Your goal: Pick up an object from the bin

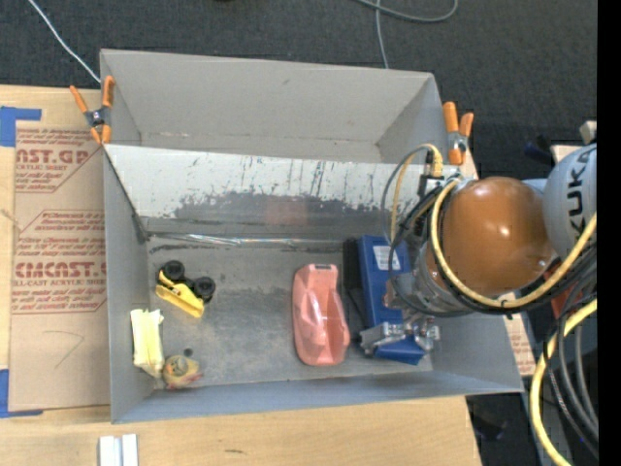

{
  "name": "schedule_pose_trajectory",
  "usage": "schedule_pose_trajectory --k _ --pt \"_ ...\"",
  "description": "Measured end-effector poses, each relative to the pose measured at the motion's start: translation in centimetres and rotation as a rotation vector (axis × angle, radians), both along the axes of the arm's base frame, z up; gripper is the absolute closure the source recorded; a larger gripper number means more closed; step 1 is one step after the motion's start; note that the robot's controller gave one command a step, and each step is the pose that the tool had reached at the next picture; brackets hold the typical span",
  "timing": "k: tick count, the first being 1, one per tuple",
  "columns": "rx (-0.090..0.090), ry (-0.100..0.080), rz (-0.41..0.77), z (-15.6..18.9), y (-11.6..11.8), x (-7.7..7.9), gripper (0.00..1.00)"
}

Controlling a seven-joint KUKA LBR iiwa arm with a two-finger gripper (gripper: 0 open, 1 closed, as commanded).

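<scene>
1. The grey metal bin (262,95) has a scuffed, scratched floor, and only a few things lie loose on it, well spread out.
2. The arm comes in from the right. Its rounded orange cover (490,233), ringed by yellow and black cables (439,223), hangs above the bin's right side.
3. The gripper (400,336) is down low in the near right part of the bin, at the near end of a blue box (367,278).
4. That blue box is oblong with a small white label at its far end. It lies lengthwise from far to near, close to the right wall.
5. The metal parts of the gripper sit right over the box's near end, partly covering it. I cannot tell whether the tool is open or closed, nor whether it grips the box.
6. A pink oblong packet (320,314) lies just left of the blue box, parallel to it, with a narrow gap between them.
7. Well apart, on the left side, lies a yellow and black toy (182,289).
8. In the near left corner is a pale yellow strip (147,340), with a small round yellowish thing (179,369) just beside its near end.
</scene>
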State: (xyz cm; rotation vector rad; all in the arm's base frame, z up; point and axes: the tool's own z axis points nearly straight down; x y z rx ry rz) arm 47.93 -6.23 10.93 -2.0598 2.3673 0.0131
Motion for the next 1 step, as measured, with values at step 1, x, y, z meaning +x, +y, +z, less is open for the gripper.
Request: schedule_pose_trajectory --k 1 --pt "0.001 0.006 0.001 0.38 0.04 -0.13 1.00"
